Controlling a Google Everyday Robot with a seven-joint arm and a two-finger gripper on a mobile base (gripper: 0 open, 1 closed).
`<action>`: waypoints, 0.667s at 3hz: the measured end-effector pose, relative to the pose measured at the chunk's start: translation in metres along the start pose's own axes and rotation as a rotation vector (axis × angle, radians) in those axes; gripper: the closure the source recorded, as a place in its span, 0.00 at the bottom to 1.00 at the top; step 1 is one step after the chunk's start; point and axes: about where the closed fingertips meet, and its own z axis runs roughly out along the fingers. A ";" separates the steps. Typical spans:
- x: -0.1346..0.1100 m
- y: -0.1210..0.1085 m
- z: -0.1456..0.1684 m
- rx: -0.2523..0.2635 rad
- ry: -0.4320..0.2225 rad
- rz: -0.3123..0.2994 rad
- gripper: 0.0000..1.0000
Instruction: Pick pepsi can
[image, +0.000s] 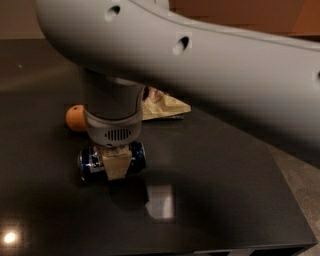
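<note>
Robot claw (118, 164) down over a blue can (90, 163), dark tabletop (215, 190) beneath.
Orange ball (75, 118) at left; just below it the can is on its side, lower left of centre, the claw covering its middle, grip impossible to tell. Snack bag (162, 105) behind, under the grey arm (215, 65).

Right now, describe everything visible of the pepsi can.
The pepsi can is dark blue shiny metal with a silver end at its left. It is on its side, the black table beneath it, just in front of the orange ball. The tool reaches down over it, hiding its middle; only both ends show, and whether it is gripped is impossible to tell.
</note>
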 end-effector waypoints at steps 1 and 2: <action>0.003 -0.011 -0.029 0.010 -0.035 -0.034 1.00; 0.003 -0.020 -0.051 0.021 -0.050 -0.079 1.00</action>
